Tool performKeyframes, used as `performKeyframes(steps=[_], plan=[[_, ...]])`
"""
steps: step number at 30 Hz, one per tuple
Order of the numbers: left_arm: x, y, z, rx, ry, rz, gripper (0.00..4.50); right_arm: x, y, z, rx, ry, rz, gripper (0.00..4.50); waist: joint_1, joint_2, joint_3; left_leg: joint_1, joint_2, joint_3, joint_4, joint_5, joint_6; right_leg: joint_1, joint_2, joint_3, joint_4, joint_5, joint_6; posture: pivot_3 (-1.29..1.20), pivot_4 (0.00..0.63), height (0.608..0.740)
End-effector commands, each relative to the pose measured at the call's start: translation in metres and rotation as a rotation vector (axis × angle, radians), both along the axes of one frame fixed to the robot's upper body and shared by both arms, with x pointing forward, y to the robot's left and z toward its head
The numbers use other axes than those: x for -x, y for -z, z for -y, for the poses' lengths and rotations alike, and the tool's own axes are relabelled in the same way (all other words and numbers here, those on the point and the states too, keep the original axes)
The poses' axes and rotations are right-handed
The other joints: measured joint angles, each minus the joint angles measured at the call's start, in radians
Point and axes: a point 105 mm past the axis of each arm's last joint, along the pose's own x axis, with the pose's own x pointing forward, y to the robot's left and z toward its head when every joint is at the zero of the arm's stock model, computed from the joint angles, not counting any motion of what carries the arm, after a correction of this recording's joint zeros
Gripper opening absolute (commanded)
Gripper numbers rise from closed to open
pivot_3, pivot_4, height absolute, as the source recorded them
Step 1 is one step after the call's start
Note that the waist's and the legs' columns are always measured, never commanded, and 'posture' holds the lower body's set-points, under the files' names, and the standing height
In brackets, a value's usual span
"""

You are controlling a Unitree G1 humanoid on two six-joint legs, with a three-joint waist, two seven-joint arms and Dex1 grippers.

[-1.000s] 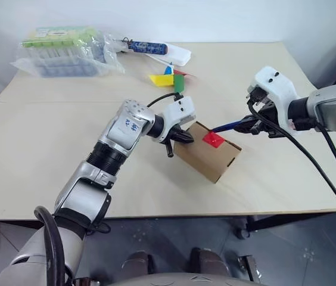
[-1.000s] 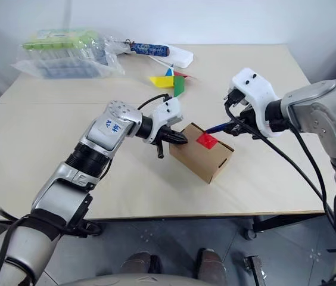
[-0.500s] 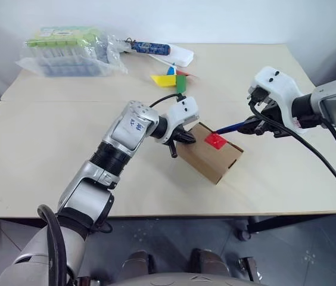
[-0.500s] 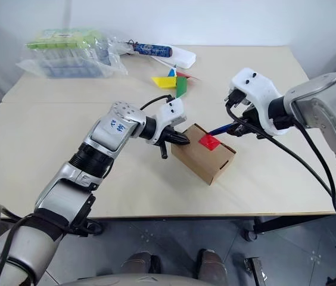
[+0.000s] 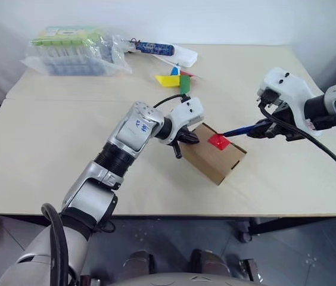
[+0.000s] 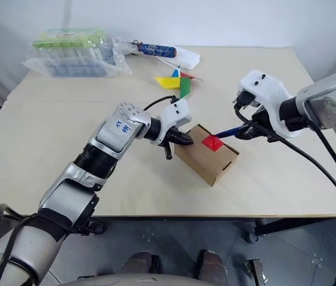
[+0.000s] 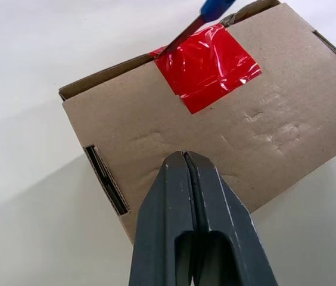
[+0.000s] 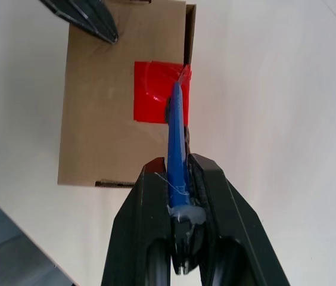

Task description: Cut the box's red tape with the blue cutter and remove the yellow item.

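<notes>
The cardboard box (image 5: 214, 156) lay near the middle of the beige surface (image 5: 49, 143), away from the white wall. The left hand (image 7: 186, 173), clenched and empty, pressed the box top. The right hand (image 8: 179, 179) gripped the blue cutter (image 8: 176, 134), tip at the red tape (image 7: 207, 65) edge.

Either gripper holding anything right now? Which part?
Right gripper clamps the blue cutter at its rear end, tip at the red tape. Left gripper is shut, holding nothing.
</notes>
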Motion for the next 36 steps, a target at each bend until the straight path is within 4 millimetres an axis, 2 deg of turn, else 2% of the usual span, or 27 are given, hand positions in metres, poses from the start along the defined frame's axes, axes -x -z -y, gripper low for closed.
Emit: performKeyframes(steps=[1,15,21,28,36], plan=[[-0.005,0.041,-0.016,-0.129,-0.098,-0.078,0.00,0.014,0.011,0.000,0.008,-0.037,-0.087,0.17,0.002,0.000,0.000,0.000,0.000,0.000,0.000,0.000,0.000,0.000,0.000,0.000,0.000,0.000,0.000,0.00,0.150,0.740],[-0.007,0.042,-0.017,-0.129,-0.115,-0.080,0.00,0.023,0.018,0.010,0.049,-0.045,-0.126,0.17,0.003,0.000,-0.001,0.000,0.000,-0.002,0.002,0.000,0.001,0.000,0.000,0.001,-0.001,0.000,0.000,0.00,0.150,0.740],[-0.007,0.042,-0.015,-0.124,-0.114,-0.078,0.00,0.005,0.013,0.004,0.019,-0.029,-0.063,0.17,-0.003,-0.001,-0.003,0.001,0.001,-0.003,0.004,-0.001,0.002,0.001,0.000,0.004,-0.001,0.000,-0.001,0.00,0.150,0.740],[-0.006,0.041,-0.013,-0.121,-0.106,-0.074,0.00,-0.004,0.006,-0.005,-0.005,-0.043,-0.018,0.17,-0.024,-0.001,-0.003,0.002,0.004,-0.002,0.011,-0.002,0.005,0.002,-0.002,0.007,-0.001,0.001,-0.002,0.00,0.150,0.740],[-0.005,0.042,-0.011,-0.116,-0.104,-0.080,0.00,-0.015,0.003,-0.004,0.005,-0.027,0.010,0.17,-0.024,-0.001,-0.003,0.002,0.004,-0.001,0.011,-0.002,0.005,0.001,-0.002,0.008,0.003,0.002,-0.002,0.00,0.150,0.740]])
